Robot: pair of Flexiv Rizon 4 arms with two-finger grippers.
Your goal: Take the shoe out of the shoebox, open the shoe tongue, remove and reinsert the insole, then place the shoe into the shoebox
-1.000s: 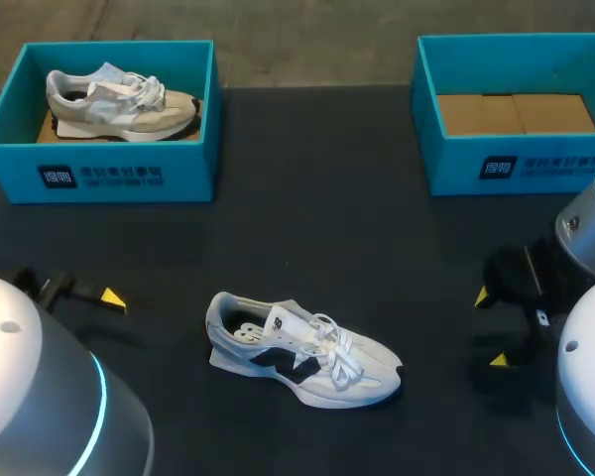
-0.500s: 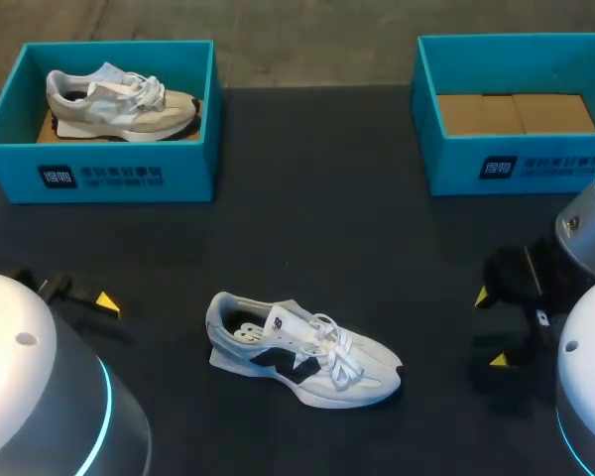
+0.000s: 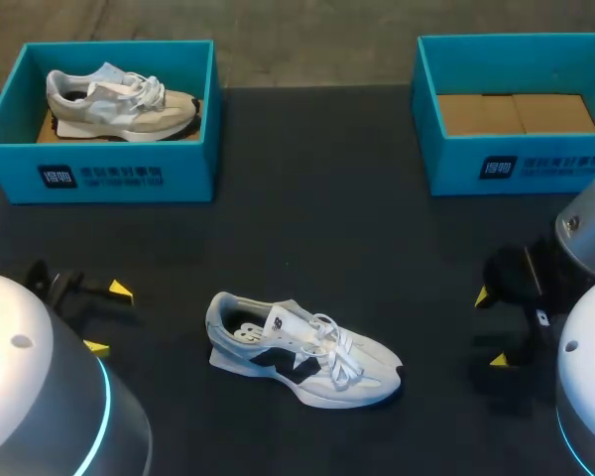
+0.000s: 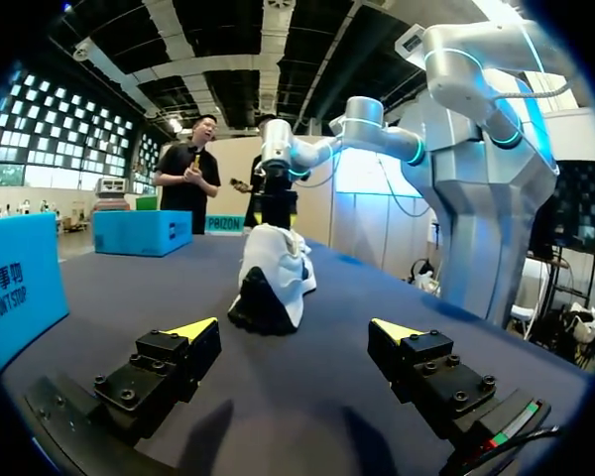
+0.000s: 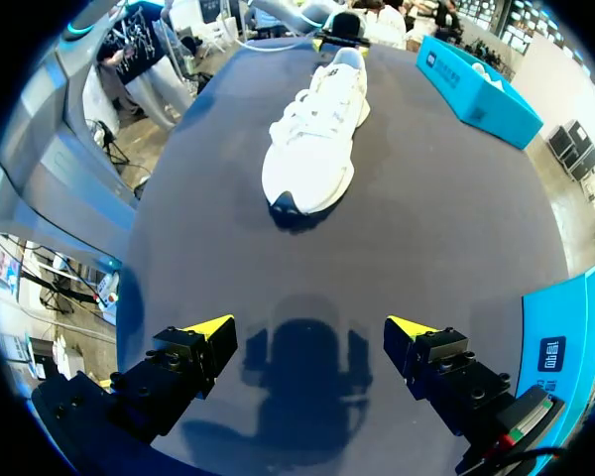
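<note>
White mesh with navy panels marks the shoe (image 3: 302, 350), which lies upright on its sole on the dark table (image 3: 307, 228), a little toward 6 o'clock of the centre. Its heel points to about 10 o'clock and its toe to about 4. It is out of any box, so the step in hand looks to be opening the tongue.

At 9 o'clock of the shoe hangs the left gripper (image 3: 107, 319), fingers spread and empty, facing the heel. At 3 o'clock sits the right gripper (image 3: 489, 328), also spread wide with nothing between its tips, looking at the toe. Both stand well apart from the shoe.

To do this well, I would judge that the left arm should steady the heel while the right comes over the laces and pinches only the tongue's upper edge, near the collar. It should then draw that edge up and toward the toe. The laces lie loosely across it and could snag a yellow tip, and the light shoe may slide if nothing braces it.

A teal shoebox (image 3: 516, 164) at 2 o'clock stands bare inside. Its twin (image 3: 99, 174) at 10 o'clock holds a beige shoe (image 3: 119, 102).
</note>
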